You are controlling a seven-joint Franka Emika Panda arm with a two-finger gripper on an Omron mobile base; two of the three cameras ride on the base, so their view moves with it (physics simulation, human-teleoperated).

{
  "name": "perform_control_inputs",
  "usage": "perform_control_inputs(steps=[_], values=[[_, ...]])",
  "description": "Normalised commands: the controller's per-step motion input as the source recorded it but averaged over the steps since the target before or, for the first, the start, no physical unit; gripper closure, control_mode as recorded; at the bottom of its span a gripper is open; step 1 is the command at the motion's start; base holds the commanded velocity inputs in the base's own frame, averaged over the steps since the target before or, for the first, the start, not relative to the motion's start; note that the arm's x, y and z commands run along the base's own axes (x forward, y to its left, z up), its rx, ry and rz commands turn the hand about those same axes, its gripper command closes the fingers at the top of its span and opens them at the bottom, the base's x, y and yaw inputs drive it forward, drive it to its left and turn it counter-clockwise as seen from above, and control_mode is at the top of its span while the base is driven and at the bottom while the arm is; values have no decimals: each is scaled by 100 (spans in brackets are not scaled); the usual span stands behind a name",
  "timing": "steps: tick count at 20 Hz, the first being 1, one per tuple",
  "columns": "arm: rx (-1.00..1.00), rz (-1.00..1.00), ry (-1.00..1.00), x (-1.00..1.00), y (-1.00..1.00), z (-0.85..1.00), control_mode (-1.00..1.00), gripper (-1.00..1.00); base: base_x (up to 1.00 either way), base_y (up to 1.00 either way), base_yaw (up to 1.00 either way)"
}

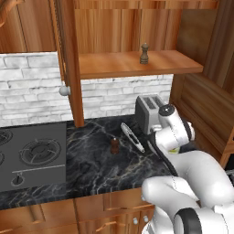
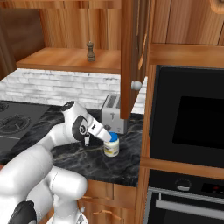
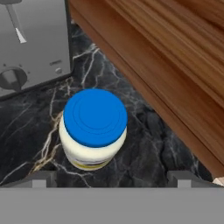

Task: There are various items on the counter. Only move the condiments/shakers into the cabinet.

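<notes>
Left base view
Shelf: a dark shaker (image 1: 144, 53) stands upright on the plank shelf (image 1: 114, 66) of the open wooden cabinet (image 1: 137, 27).
Table: a second, browner shaker (image 1: 114, 145) stands upright on the black marbled table (image 1: 91, 169), well apart from the first.
Utensil: a thin silver-black utensil (image 1: 132, 136) lies between that shaker and the toaster (image 1: 147, 112).
Stove: the grey stovetop (image 1: 29, 155) sits to the left of the table.

Right base view
Jar: a white jar (image 2: 111, 145) with a blue lid stands on the table in front of the toaster, near the table's right end.
Tool: the tool (image 2: 108, 136) hangs just above the jar's lid, pointing down at a slant.
Door: the cabinet door (image 2: 130, 57) hangs open, its pale knob (image 2: 136, 85) above the jar.
Oven: a black oven (image 2: 188, 116) is set in the wall to the right.

Hand view
Jar: seen from above, upright, lid on, just beside the toaster's front.
Tool state: fingers (image 3: 40, 179) spread wide, one either side of the jar, gripping nothing.
</notes>
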Motion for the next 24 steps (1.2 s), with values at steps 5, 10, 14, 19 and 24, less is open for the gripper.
perform_control_inputs(steps=[5,10,14,19,24], values=[[0,0,0,2,-22,-21,-100,-100,0,0,0],[0,0,0,4,-8,-17,-100,-100,0,0,0],[1,0,-1,6,0,-9,-100,-100,0,0,0],[0,0,-3,11,0,-6,-100,-100,0,0,0],[0,0,-3,17,0,-5,-100,-100,0,0,0]])
